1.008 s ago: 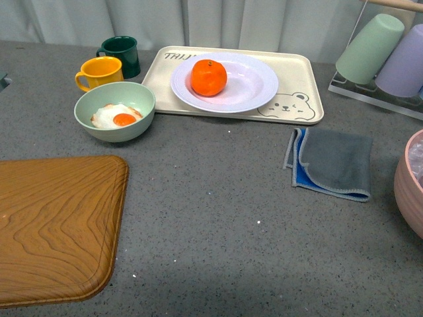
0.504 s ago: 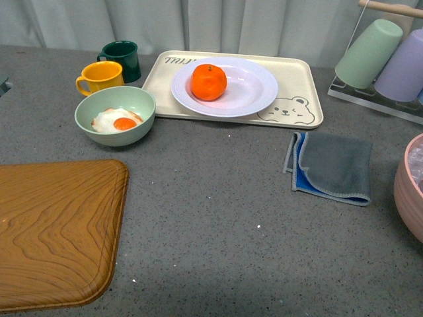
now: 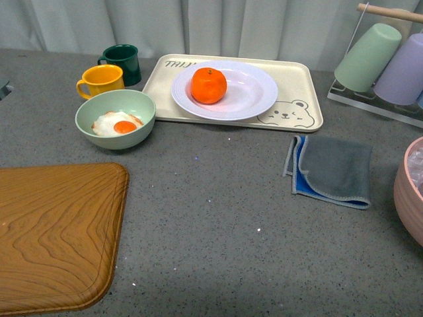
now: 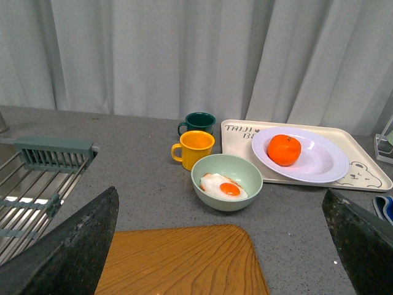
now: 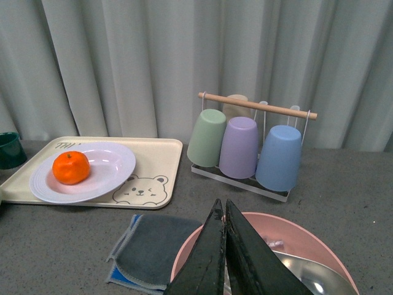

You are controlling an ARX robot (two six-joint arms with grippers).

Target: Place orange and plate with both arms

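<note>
A grey speckled countertop (image 3: 231,218) fills the front view, backed by pale pleated curtains (image 3: 218,26). At the far side lies a cream rectangular tray (image 3: 297,86) with a bear face drawn in one corner. On the tray rests a white plate (image 3: 254,92), and the orange (image 3: 209,85) sits in the plate, toward its left side. Just left of the tray stand a yellow mug (image 3: 100,80) and, behind it, a dark green mug (image 3: 121,61). In front of the mugs sits a pale green bowl (image 3: 115,119) holding a fried egg (image 3: 117,124). A wooden board (image 3: 56,234) lies at the near left. A folded grey and blue cloth (image 3: 330,170) lies on the counter right of centre, and the rim of a pink bowl (image 3: 410,191) shows at the right edge. At the far right a rack (image 5: 245,147) holds upturned green, purple and blue cups under a wooden bar. In the left wrist view, a metal drying rack (image 4: 37,178) lies off the counter's left end. The left gripper (image 4: 221,270) has its fingers spread wide, holding nothing. The right gripper (image 5: 223,258) has its fingers pressed together above the pink bowl.
</note>
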